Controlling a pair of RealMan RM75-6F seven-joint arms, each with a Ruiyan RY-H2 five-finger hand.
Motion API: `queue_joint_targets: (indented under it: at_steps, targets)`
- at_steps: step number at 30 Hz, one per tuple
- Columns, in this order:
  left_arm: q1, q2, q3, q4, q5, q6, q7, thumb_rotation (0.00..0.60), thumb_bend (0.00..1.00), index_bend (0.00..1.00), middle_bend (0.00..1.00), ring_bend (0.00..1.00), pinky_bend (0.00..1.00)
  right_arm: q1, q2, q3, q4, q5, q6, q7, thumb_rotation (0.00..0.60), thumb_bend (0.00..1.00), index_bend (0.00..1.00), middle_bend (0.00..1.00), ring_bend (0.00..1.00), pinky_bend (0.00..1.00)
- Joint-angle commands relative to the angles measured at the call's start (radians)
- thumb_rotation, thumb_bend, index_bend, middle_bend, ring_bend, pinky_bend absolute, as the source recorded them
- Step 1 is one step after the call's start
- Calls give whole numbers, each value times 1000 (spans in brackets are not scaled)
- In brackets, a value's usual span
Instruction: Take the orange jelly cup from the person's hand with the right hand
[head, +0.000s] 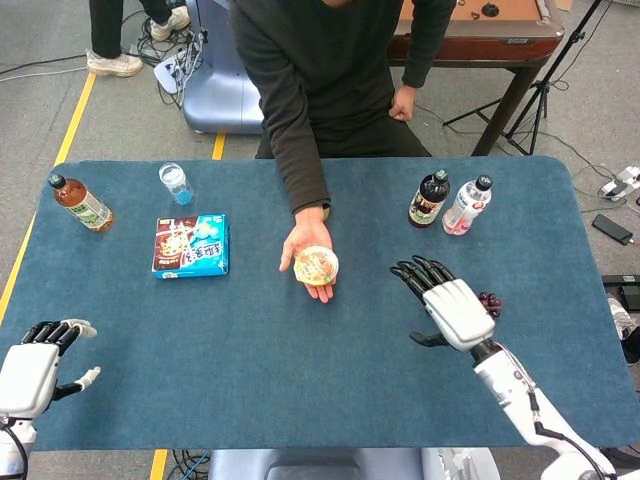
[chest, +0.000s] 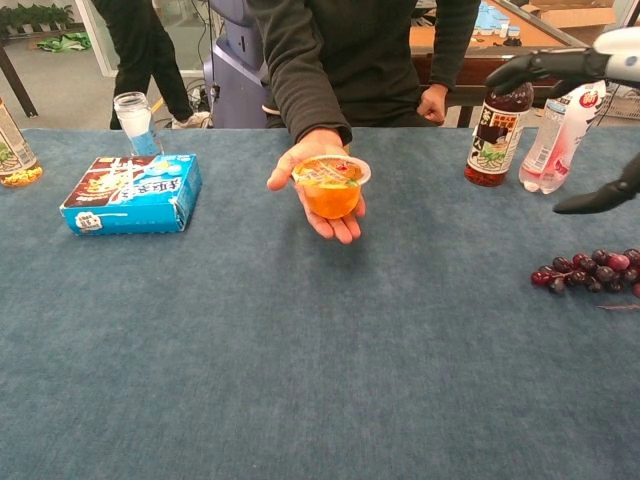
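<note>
Left hand: the white robot left hand (head: 30, 368) hovered above the near left table edge, dark fingers loosely spread, holding nothing.
Right hand: the white robot right hand (head: 450, 302) hovered above the blue felt-covered table (head: 300, 380), dark fingers (chest: 540, 66) fanned apart and empty, well apart from the cup.
Grapes: a bunch of dark red grapes (chest: 590, 270) lay just beside the right hand.
Task object: the orange jelly cup with printed foil lid (chest: 330, 185) sat upright in the person's upturned palm (head: 312, 258) at mid-table; lid print was unreadable.
Box: a flat blue printed snack box (head: 191, 245) lay left of the palm; its lettering was illegible.
Far bottles: a dark-drink bottle (head: 429, 199) and a clear bottle with pink label (head: 466, 205) stood side by side; label text was too small to read.
Far left: a small clear jar (head: 175, 183) and an amber tea bottle (head: 81, 203).
</note>
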Motion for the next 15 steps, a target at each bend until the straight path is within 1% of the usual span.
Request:
queue_joint_targets:
  at_steps: [1, 6, 12, 15]
  targets:
    - [1, 2, 1, -1, 1, 1, 1, 600, 171, 401, 348, 291, 217, 88, -39, 49, 20, 100, -78, -26, 600, 118, 89, 102, 0, 121]
    - [5, 8, 3, -3, 0, 3, 4, 600, 171, 401, 348, 291, 217, 192, -91, 83, 67, 217, -148, -65, 600, 118, 90, 102, 0, 121]
    - [10, 8, 6, -4, 2, 7, 3, 600, 171, 401, 348, 291, 217, 289, -153, 95, 121, 316, -187, -115, 600, 118, 89, 102, 0, 121]
    - [14, 6, 8, 0, -2, 8, 2, 600, 171, 401, 348, 291, 217, 361, -209, 101, 189, 389, -210, -150, 600, 118, 89, 102, 0, 121]
